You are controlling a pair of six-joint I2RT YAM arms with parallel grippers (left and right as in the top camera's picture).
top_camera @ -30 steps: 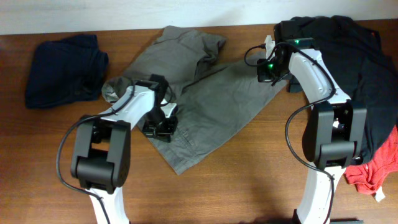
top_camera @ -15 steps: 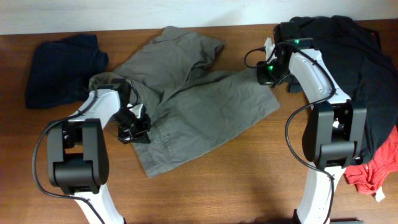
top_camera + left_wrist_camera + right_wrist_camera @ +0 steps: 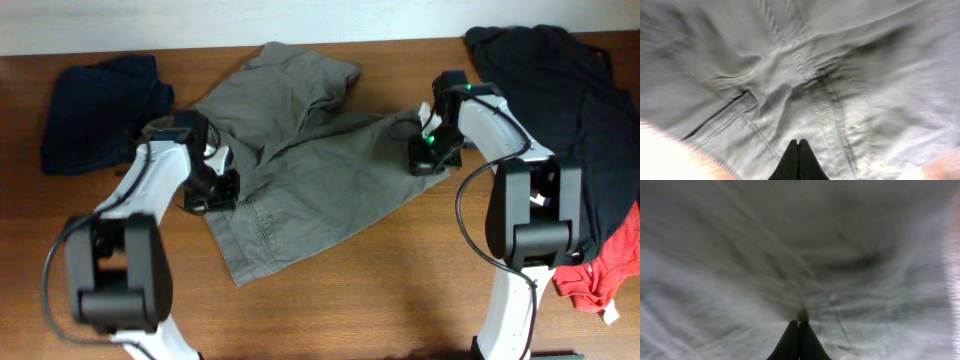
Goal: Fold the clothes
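A navy garment (image 3: 100, 110) lies far left on the wooden surface (image 3: 400, 290). The left fingers (image 3: 790, 162) are clenched on the left edge of the grey-olive shorts (image 3: 320, 180), spread mid-surface. The right fingers (image 3: 790, 342) pinch the shorts' right edge, near a dark clothes pile (image 3: 570, 90).

The shorts (image 3: 310, 170) are plain grey-olive, their stitched seams a shade paler. The table (image 3: 400, 300) is reddish-brown wood grain. One garment (image 3: 95, 110) is dark navy — another heap (image 3: 570, 90) is black — and a cloth (image 3: 600, 275) is bright red.
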